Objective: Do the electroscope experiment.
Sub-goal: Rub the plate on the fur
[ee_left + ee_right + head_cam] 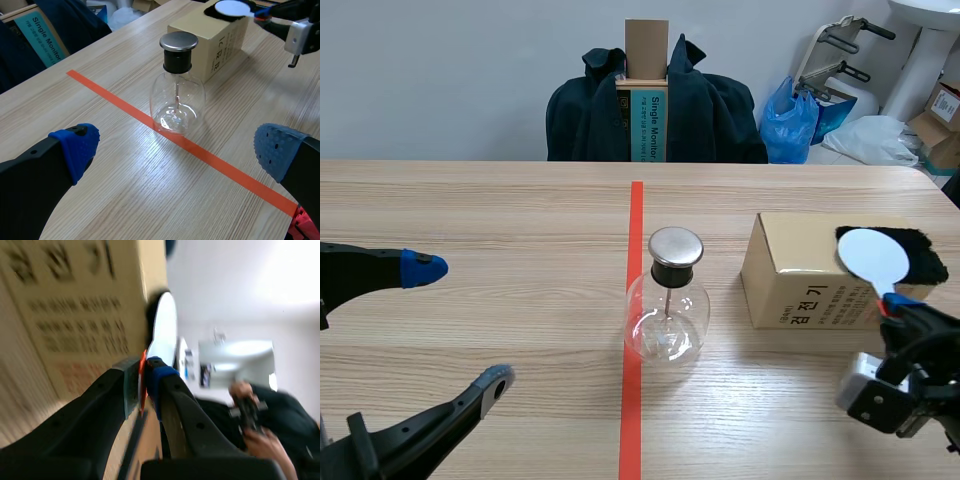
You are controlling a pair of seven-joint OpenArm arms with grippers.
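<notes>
Electroscope [666, 320] is stood upright in the middle of the tabletop [520, 220], its glass bulb resting on the orange-red tape line and its metal cap [676, 245] left uncovered. That placement is judged to suit both arms, since the cap can be approached from either side.

Just beside it, toward the right arm, a cardboard box [800, 280] is set as a raised stand. A black furry pad [922, 256] lies on top of the box, and a white disc [873, 255] is held flat against that pad. The disc is gripped by its orange-red handle [142, 371], on which the right end effector [892, 303] is clenched. The grip on the handle is judged to leave the disc face free for rubbing on the pad, so that charge can be gathered before the disc is carried to the cap. Rubbing is therefore taken to be the step in hand, with the cap not yet approached.

The left end effector [460, 325] is released, its blue pads spread wide and nothing between them. It is held low, well apart from the electroscope and facing it, apparently kept out of the way.
</notes>
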